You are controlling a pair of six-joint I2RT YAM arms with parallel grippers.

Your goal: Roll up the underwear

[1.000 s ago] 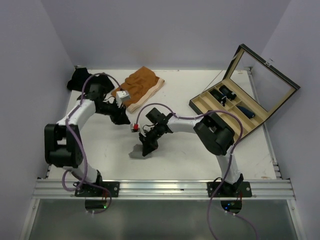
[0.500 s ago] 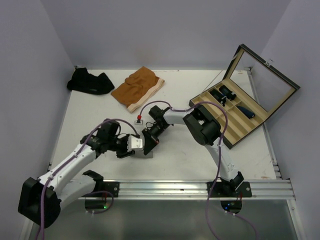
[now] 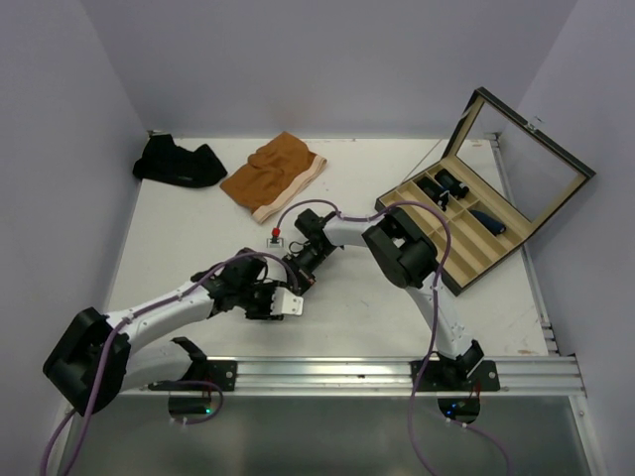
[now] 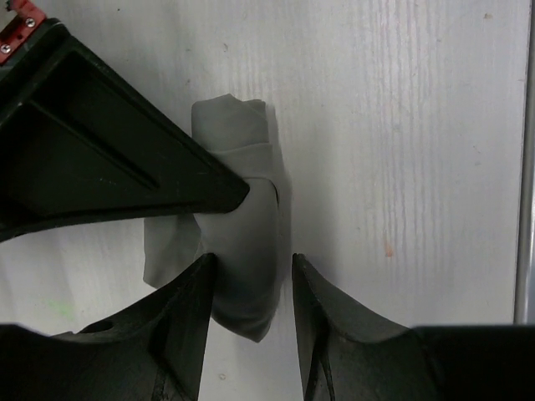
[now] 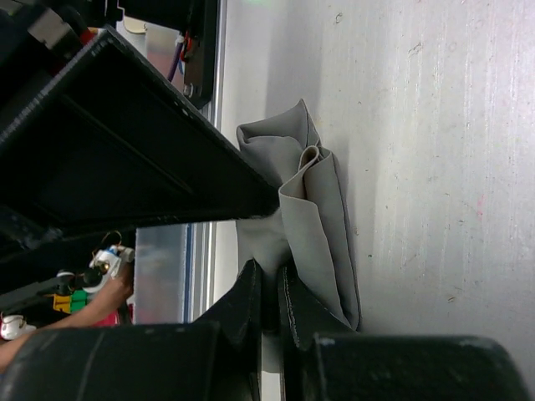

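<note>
While the right gripper (image 5: pixel 269 280) pinches the grey briefs (image 4: pixel 234 125), fingers together on cloth, the left gripper (image 4: pixel 252 263), fingers apart astride them, should close gently without loosening the folds.

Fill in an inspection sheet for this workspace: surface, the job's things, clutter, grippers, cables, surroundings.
Surface: white table, faint grain and specks.
Job's things: grey underwear part rolled between the two grippers; orange underwear and black underwear lie unrolled at the far side.
Clutter: wooden box, its glass lid propped open, dark rolled items in its compartments.
Grippers: right gripper shut, pinching the grey cloth; left gripper open, fingers either side of the roll.
Cables: purple cables loop along both arms.
Surroundings: pale walls on three sides; metal rail at the near edge.
</note>
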